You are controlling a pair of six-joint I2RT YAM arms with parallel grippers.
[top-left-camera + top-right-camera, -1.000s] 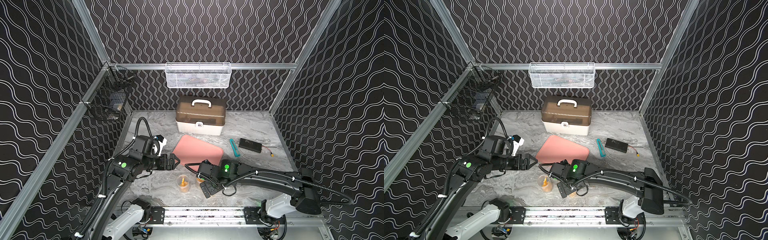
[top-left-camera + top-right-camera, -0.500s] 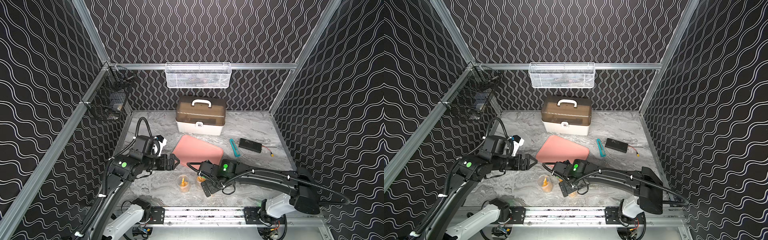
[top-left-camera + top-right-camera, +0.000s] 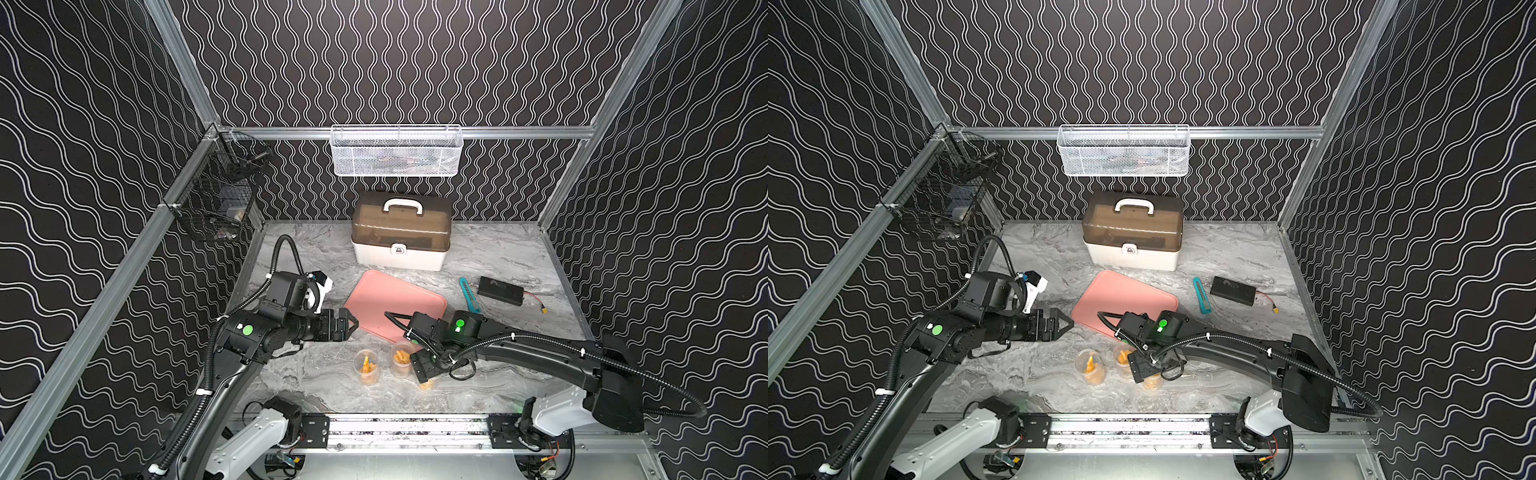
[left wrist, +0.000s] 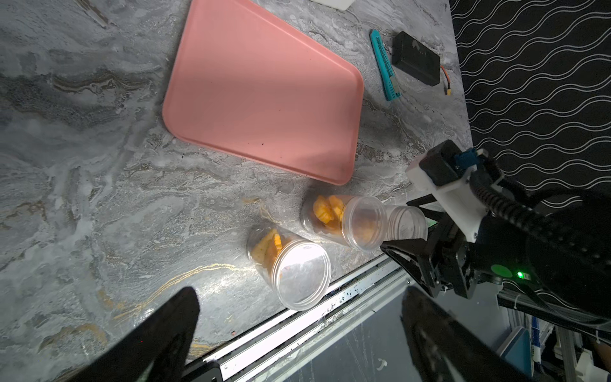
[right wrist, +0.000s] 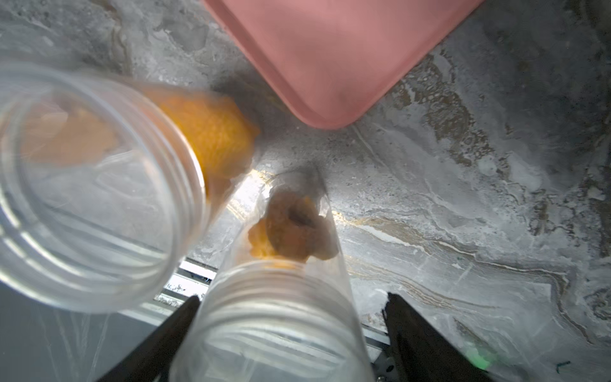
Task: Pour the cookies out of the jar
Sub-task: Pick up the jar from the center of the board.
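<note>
Only my right gripper (image 5: 291,297) had moved in the last second. It had slid a little toward my right side, showing more of the middle jar (image 3: 401,358), and its jaws had begun to narrow.

On my left, the left gripper (image 3: 352,323) hung spread wide and empty above the table (image 3: 316,374), near the edge of the pink tray (image 3: 390,299). Next came the left jar (image 3: 366,368) and then the middle jar, both upright, lidless and holding orange biscuits. Just beside them stood the right jar (image 5: 274,330), the cookies (image 5: 292,231) heaped at its bottom.

My right gripper straddled its threaded neck, one finger at the wall and the other with a gap left, so nothing was gripped yet. I judged it best to centre first, close gently without nudging the neighbour, and lift upright before tipping over the tray.
</note>
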